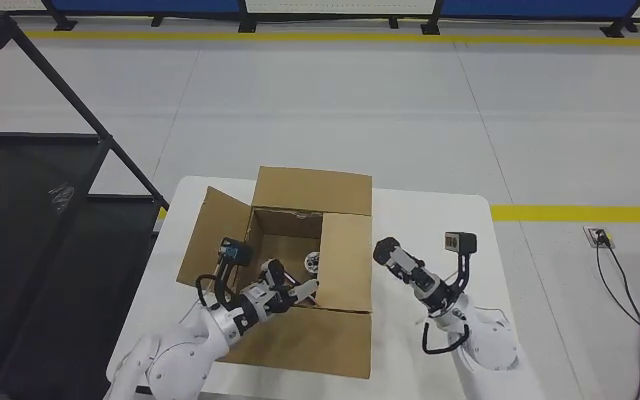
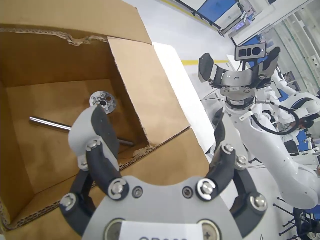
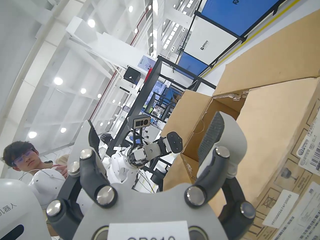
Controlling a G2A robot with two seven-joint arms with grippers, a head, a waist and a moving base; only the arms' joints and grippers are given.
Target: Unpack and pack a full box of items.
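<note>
1. Box (image 1: 345,262): it stands on the white counter (image 1: 430,215) with its flaps open. On its floor lie a metal rod (image 2: 50,123) and, near it, a round metal disc (image 2: 103,101). Whether the two touch cannot be told.
2. The left pincer (image 1: 290,283) hangs over the box's near rim, jaws spread wide and holding nothing. The rod and disc lie ahead of it and lower down, inside the box.
3. The right pincer (image 1: 390,255) is outside the box, past the side flap and over the counter. It is also spread open and empty.
4. The left arm is clearly the nearer one, so the next pick most likely falls to it.
5. The rod's long axis seems to run nearly along the line from one finger to the other, not across it. The wrist would probably have to turn before the jaws could close on the rod.
6. The disc sits close to the side wall, so there may be little room for a finger on that side.
</note>
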